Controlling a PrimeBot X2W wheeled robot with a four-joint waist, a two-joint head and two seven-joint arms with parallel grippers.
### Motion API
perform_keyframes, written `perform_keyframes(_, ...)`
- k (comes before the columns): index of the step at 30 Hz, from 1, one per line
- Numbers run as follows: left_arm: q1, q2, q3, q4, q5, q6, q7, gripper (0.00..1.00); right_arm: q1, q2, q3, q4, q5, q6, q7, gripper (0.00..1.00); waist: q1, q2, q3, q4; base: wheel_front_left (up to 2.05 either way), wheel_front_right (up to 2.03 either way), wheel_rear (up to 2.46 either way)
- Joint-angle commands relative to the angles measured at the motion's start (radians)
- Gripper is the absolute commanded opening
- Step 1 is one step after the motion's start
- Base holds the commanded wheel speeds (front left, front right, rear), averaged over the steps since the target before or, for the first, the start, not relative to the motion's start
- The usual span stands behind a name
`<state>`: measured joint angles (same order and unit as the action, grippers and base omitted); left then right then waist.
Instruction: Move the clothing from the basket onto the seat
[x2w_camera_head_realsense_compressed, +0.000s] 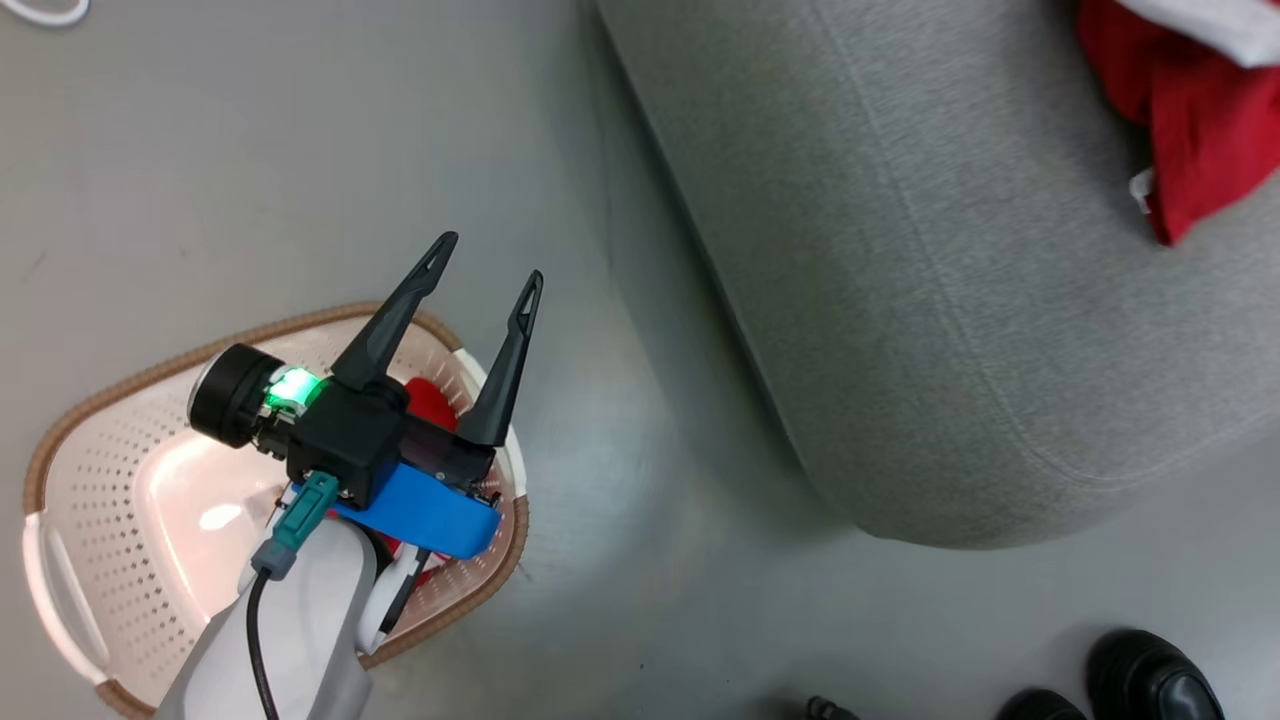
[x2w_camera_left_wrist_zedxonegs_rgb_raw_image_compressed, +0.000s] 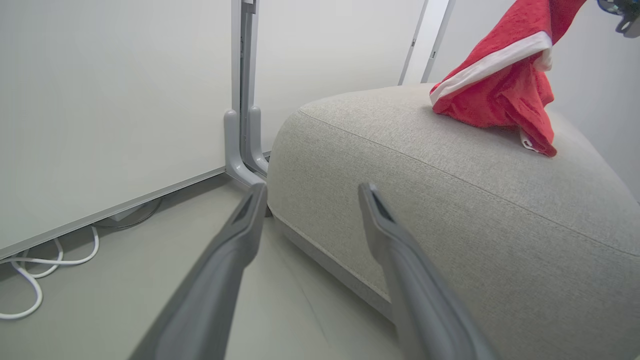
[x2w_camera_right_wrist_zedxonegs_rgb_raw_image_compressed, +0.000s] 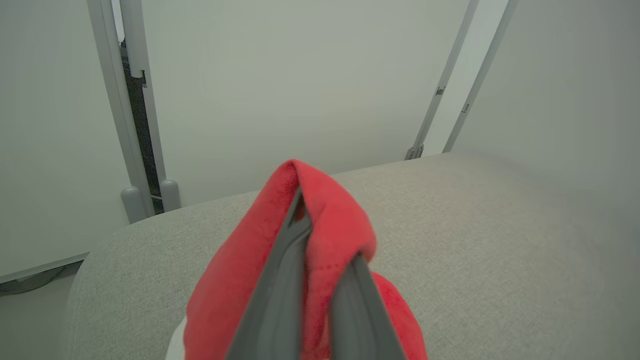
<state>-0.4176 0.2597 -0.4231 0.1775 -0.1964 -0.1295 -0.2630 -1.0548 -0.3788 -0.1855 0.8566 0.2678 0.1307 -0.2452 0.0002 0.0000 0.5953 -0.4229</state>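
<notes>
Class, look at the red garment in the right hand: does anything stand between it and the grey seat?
Nothing visible does. The right hand is shut on the red garment, which hangs directly over the seat; in the left wrist view its lower folds appear to touch it.

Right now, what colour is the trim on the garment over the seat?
White, along the edge of the red garment; the left wrist view shows it best.
</notes>
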Motion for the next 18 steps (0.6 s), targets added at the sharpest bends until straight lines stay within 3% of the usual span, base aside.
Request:
perform_keyframes(1, -0.019, 0.007, -0.001, -0.010, 0.002, -0.001, -0.003, 1.00, 0.025, 0.005, -0.012, 0.028, -0.027, 0.000, -0.011, 0.00, -0.0002, 0.0000, 0.036, 0.028, 0.00, 0.00, 0.00)
perform_keyframes(9, -0.015, 0.012, 0.006, -0.028, 0.004, 0.000, -0.003, 1.00, 0.061, 0.027, -0.096, 0.156, -0.104, 0.000, -0.020, 0.00, -0.0002, 0.0000, 0.061, 0.057, 0.00, 0.00, 0.00)
perform_keyframes(16, -0.023, 0.011, 0.012, -0.025, 0.010, 0.000, -0.003, 1.00, 0.049, 0.050, -0.146, 0.146, -0.169, 0.000, -0.021, 0.00, -0.0002, 0.0000, 0.066, 0.061, 0.00, 0.00, 0.00)
perform_keyframes(17, -0.023, 0.010, 0.012, -0.023, 0.010, 0.000, -0.003, 1.00, 0.048, 0.050, -0.150, 0.144, -0.176, 0.000, -0.021, 0.09, -0.0002, 0.0000, 0.065, 0.062, 0.00, 0.00, 0.00)
perform_keyframes(18, -0.024, 0.008, 0.011, -0.021, 0.011, 0.000, -0.003, 1.00, 0.047, 0.050, -0.153, 0.143, -0.183, 0.000, -0.021, 0.35, -0.0002, 0.0000, 0.064, 0.062, 0.00, 0.00, 0.00)
